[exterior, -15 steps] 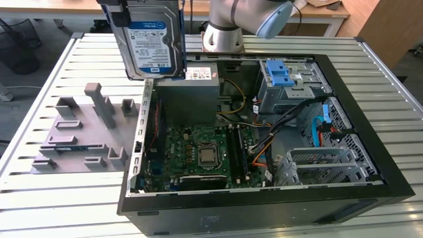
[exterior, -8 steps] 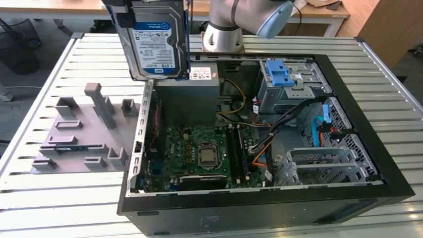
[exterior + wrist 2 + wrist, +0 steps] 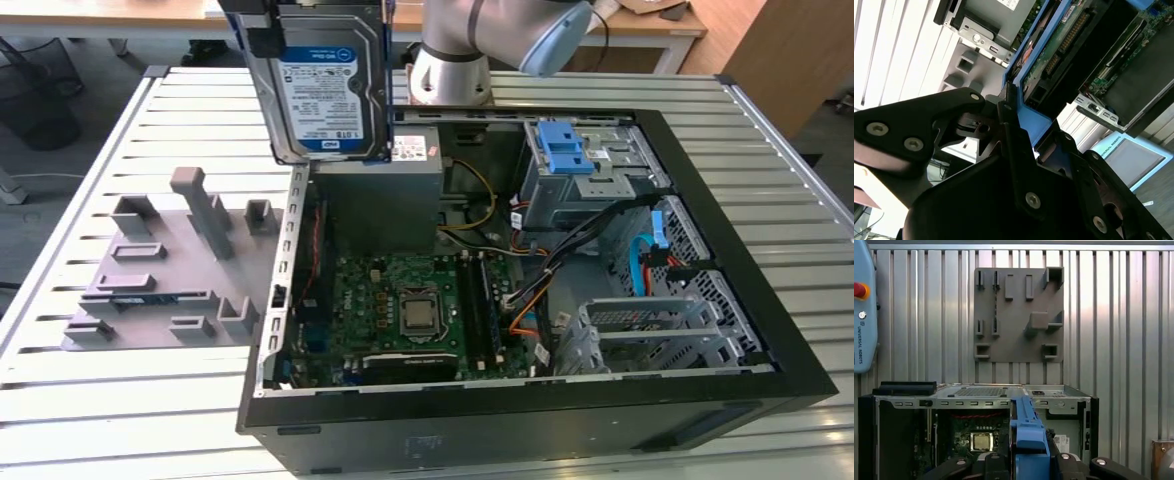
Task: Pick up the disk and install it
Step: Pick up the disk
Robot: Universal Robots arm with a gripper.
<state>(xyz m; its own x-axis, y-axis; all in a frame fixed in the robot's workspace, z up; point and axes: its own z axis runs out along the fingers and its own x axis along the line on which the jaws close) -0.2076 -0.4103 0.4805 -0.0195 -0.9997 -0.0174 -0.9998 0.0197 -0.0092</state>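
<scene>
Above the slatted table (image 3: 134,420), the gripper (image 3: 1010,117) holds the disk (image 3: 331,90) upright

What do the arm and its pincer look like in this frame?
The arm is a smooth silver-grey tube with a rounded pale blue joint cap. The pincer is matte black, built of flat angular plates fastened with silver screws.

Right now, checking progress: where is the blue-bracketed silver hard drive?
The blue-bracketed silver hard drive hangs upright at the exterior view's upper left, above the open black computer case.
</scene>
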